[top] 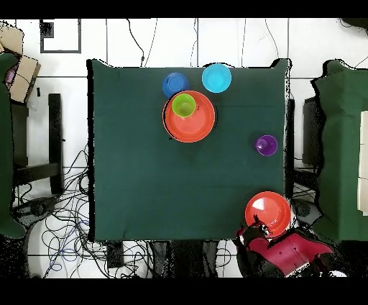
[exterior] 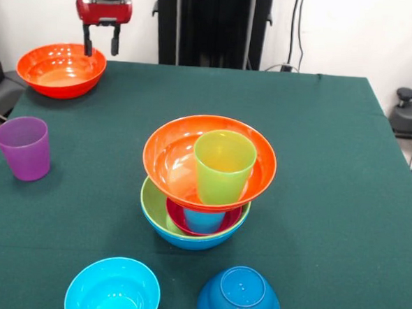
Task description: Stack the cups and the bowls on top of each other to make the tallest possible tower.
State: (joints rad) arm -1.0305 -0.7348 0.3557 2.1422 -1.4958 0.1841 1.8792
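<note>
The tower [exterior: 202, 189] stands near the middle of the green tabletop [exterior: 331, 169] in the front view. From the bottom up you have a large blue bowl [exterior: 187, 240], a lime green bowl [exterior: 151, 208], a magenta small bowl [exterior: 179, 221] holding a light blue cup [exterior: 203, 220], then a tilted orange bowl [exterior: 169, 159] with the lime green cup [exterior: 223, 166] upright inside it. Four pieces are left off the tower: a purple cup [exterior: 24, 147] well to its left, a second orange bowl [exterior: 61, 69] beyond that at the far corner, and a cyan bowl [exterior: 112, 289] and an upturned dark blue bowl [exterior: 239, 296] just in front of it. The gripper [exterior: 100, 47] hangs above the second orange bowl's rim, fingers apart and empty.

From overhead, the tower [top: 190, 116] shows only its orange bowl and lime green cup [top: 184, 105]. The dark blue bowl [top: 175, 84] and cyan bowl [top: 216, 78] sit just beside it; the purple cup [top: 267, 144] and second orange bowl [top: 267, 213] lie well apart. You are, by my judgement, past halfway.
</note>
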